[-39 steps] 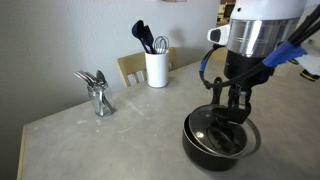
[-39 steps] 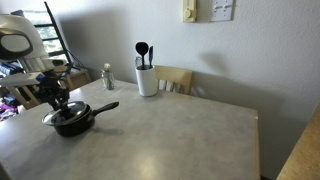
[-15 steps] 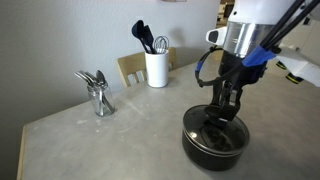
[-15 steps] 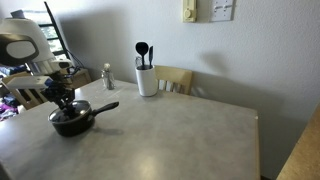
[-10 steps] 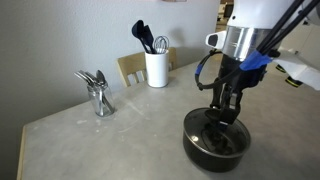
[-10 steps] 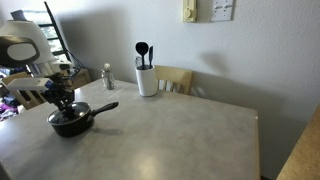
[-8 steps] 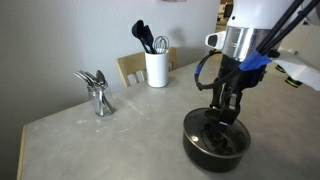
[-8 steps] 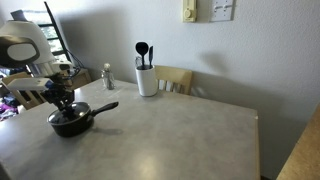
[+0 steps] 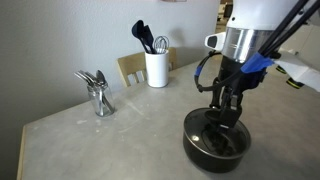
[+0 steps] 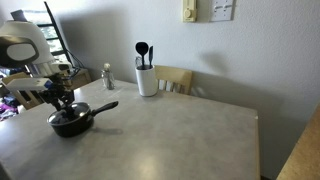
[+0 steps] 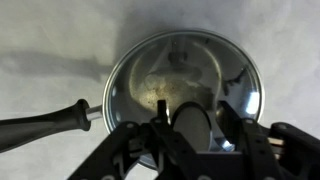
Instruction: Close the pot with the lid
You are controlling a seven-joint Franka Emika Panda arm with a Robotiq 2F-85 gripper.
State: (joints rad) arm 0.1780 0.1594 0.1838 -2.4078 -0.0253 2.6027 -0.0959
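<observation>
The black pot (image 9: pixel 215 152) stands near the table's edge, with its long handle (image 10: pixel 100 108) pointing toward the table's middle. The glass lid (image 11: pixel 180 70) with its metal rim lies on the pot and covers it. My gripper (image 9: pixel 223 116) hangs straight above the lid. In the wrist view its fingers (image 11: pixel 192 132) stand on either side of the black knob (image 11: pixel 192 122) with small gaps, open. The pot also shows in an exterior view (image 10: pixel 70 122) under the gripper (image 10: pixel 62 103).
A white utensil crock (image 9: pixel 156 68) stands at the back by the wall, also seen in an exterior view (image 10: pixel 147 80). A glass jar (image 9: pixel 97 92) stands on the table. A wooden chair (image 10: pixel 177 78) is behind the table. The table edge is close to the pot.
Since 2.6 s ago the gripper has shifted slightly over the pot and its fingers have parted from the knob. In the last second the gripper went down slightly and opened wider.
</observation>
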